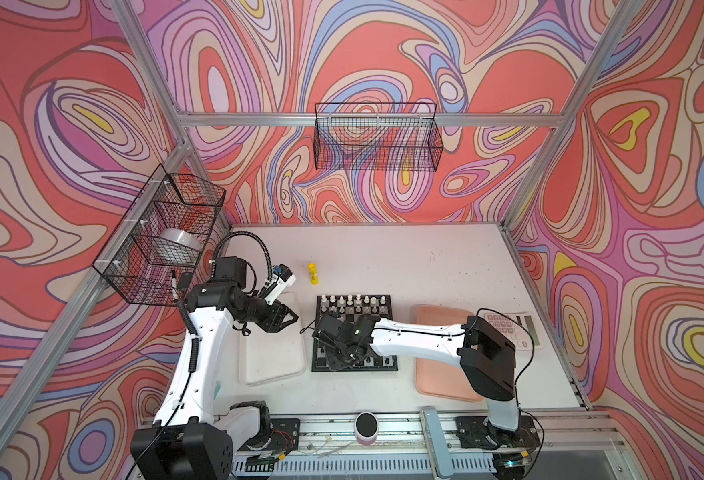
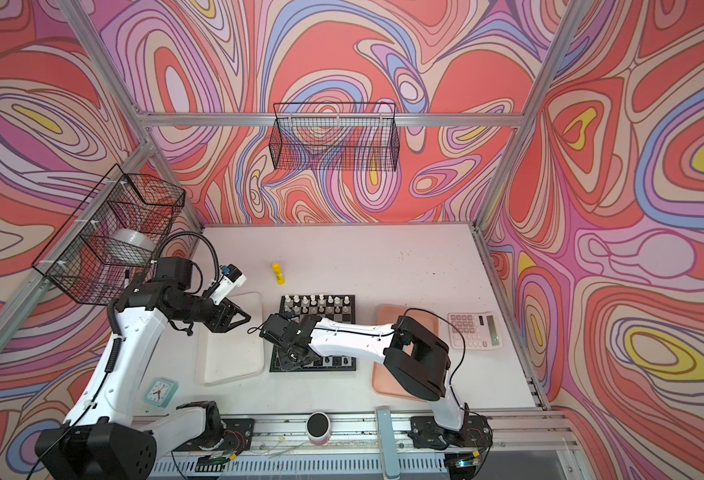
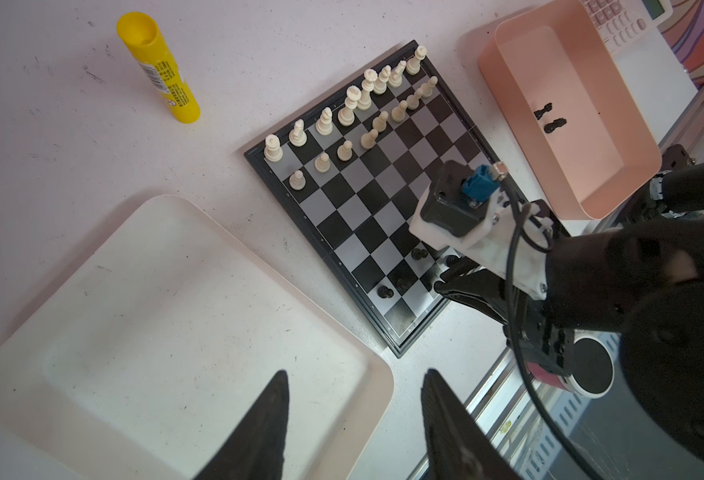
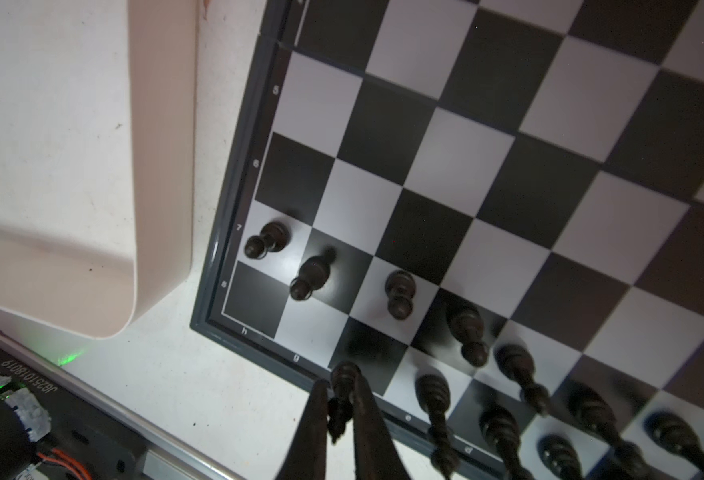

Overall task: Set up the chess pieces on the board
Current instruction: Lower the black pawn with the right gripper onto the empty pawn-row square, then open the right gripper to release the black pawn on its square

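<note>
— Board (image 3: 362,203) placement is wanted first.

— It is laid flat on the white tabletop (image 1: 383,257), between a whitish tray (image 1: 271,361) on the left and a pink tray (image 1: 433,374) on the right, as shown in both top views. A yellow glue stick (image 1: 312,273) is seen beyond its far left corner.

— What is reported of the chess pieces?

— The cream-white pieces (image 3: 348,109) are ranged upright in two rows along the far edge. The black pieces (image 4: 400,293) are gathered on the two rows along the near edge, with pawns in the inner row. Two more black pieces (image 3: 543,112) are seen lying on their sides in the pink tray.

— How is the right gripper (image 4: 339,399) found?

— It is positioned at the board's near edge, and its fingers are clamped on a black chessman (image 4: 345,374). This chessman is held just over the lettered rim, near the corner that faces the whitish tray. The kind of piece cannot be told.

— And the left gripper (image 3: 354,382)?

— It is poised above the whitish tray's edge that faces the board, with its fingers spread apart and nothing caught between them. It is set well apart from the chessmen.
</note>
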{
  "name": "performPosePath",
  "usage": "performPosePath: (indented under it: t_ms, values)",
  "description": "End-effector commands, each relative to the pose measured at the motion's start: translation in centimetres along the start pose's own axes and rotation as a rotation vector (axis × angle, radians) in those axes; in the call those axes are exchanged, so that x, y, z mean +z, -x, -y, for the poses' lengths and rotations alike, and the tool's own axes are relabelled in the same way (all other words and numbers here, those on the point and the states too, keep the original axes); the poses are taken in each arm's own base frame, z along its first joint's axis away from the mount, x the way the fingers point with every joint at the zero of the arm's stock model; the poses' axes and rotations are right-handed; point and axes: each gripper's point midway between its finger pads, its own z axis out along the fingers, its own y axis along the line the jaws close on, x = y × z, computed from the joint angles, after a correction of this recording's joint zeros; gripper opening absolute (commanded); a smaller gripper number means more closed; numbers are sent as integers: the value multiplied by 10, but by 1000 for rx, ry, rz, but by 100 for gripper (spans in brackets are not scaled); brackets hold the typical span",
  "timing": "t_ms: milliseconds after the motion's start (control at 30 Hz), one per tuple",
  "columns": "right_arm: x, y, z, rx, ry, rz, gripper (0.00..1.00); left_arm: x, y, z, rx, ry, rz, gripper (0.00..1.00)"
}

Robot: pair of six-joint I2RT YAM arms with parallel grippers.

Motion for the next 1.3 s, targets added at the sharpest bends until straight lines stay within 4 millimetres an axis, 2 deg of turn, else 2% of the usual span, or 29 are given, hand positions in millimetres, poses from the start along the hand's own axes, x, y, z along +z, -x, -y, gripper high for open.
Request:
performPosePath:
  t_ms: [0,433,733,1267]
  values:
    - [13,-7,10,0,-51,-12,13,0,-5,5,-10,-27,-12,53]
    - [13,-7,13,-3,-64,-9,18,0,-5,5,-11,-26,-10,53]
    - [8,0,6,-17,-51,3,23,0,-5,6,-10,-26,-8,53]
    - [-25,11,-3,-38,-27,29,30,-3,-2,4,-3,-10,-2,53]
